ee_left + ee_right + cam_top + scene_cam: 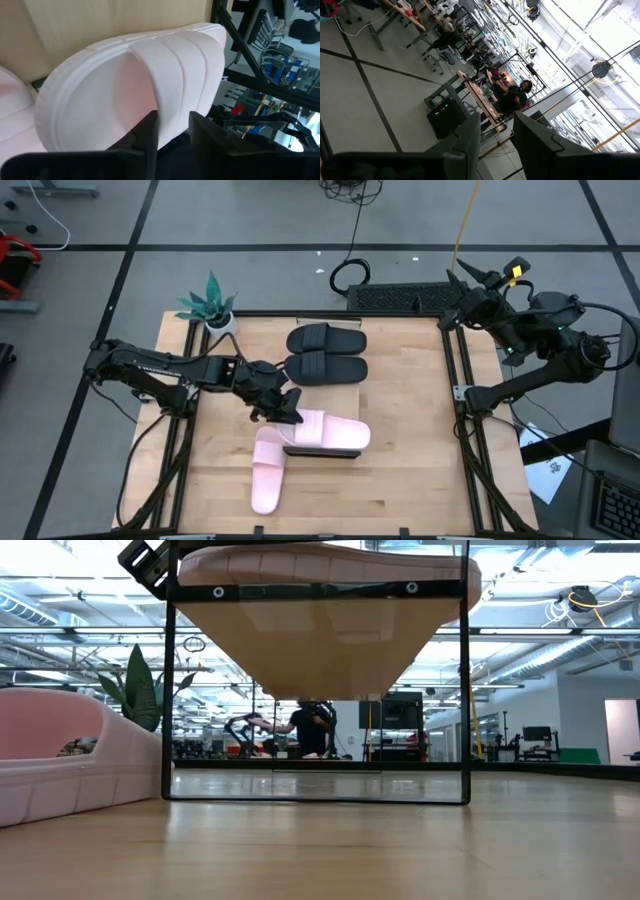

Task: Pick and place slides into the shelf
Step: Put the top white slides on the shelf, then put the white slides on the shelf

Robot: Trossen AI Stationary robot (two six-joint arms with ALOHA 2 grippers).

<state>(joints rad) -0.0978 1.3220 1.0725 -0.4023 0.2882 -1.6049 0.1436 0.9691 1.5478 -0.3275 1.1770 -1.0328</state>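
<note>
My left gripper (pixel 290 412) is opening at a pale pink slide (pixel 335 432) that lies across the top of the small shelf (pixel 322 451). In the low view the shelf is a dark frame (pixel 168 690) with a light wood top, and the slide (pixel 440 565) is on it. The second pink slide (pixel 268 470) lies flat on the table beside the shelf, toward the near edge. Two black slides (pixel 326 340) (pixel 326 368) lie side by side near the far edge. My right gripper (pixel 470 280) is open and empty, raised beyond the table's far right corner. My left gripper is letting go of the pink slide at the edge of its wide strap (pixel 172 115). One finger (pixel 148 135) is under the strap inside the opening and the other is outside it. The fingers come at a downward slant from the table's left side. The slide lies on the shelf's top.
A potted plant (pixel 210 305) stands at the table's far left corner. A black grille-like box (pixel 400 298) and a coiled cable (pixel 348 277) lie just beyond the far edge. Bare wood shows on the table's right half (pixel 410 420).
</note>
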